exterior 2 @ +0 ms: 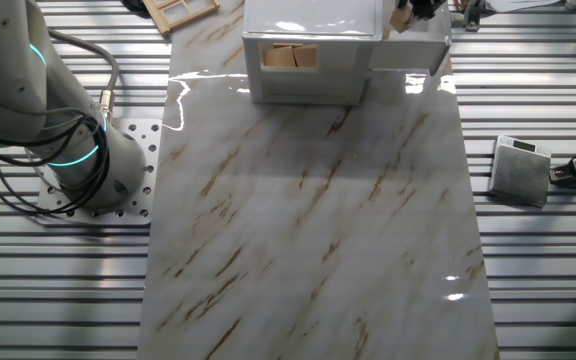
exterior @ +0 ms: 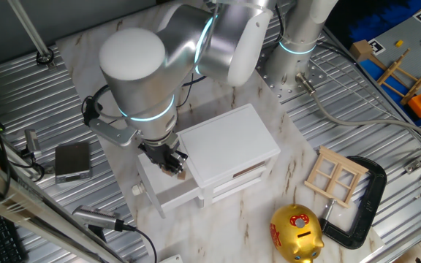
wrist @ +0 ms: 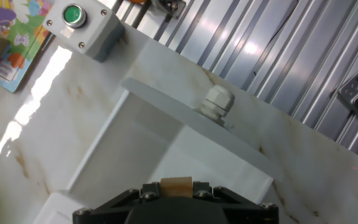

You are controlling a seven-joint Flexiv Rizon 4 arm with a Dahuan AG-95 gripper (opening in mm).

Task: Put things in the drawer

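The jaws of the gripper [exterior: 171, 164] are clamped on a small wooden block [wrist: 176, 185], held above the pulled-out upper drawer [exterior: 168, 188] of the white cabinet [exterior: 229, 142]. The drawer's round knob [wrist: 216, 101] faces outward over the marble tabletop [exterior 2: 308, 230]. A gold piggy bank [exterior: 296, 233] stands nearby.

Glossy marble-look table [exterior 2: 308, 230], matt white painted drawer [wrist: 166, 155], raw wooden block [wrist: 176, 185], shiny gold piggy bank [exterior: 296, 232]

Silver-grey rounded arm [exterior: 141, 69] with white casings, glowing cyan joint rings, black cables, black jaws.
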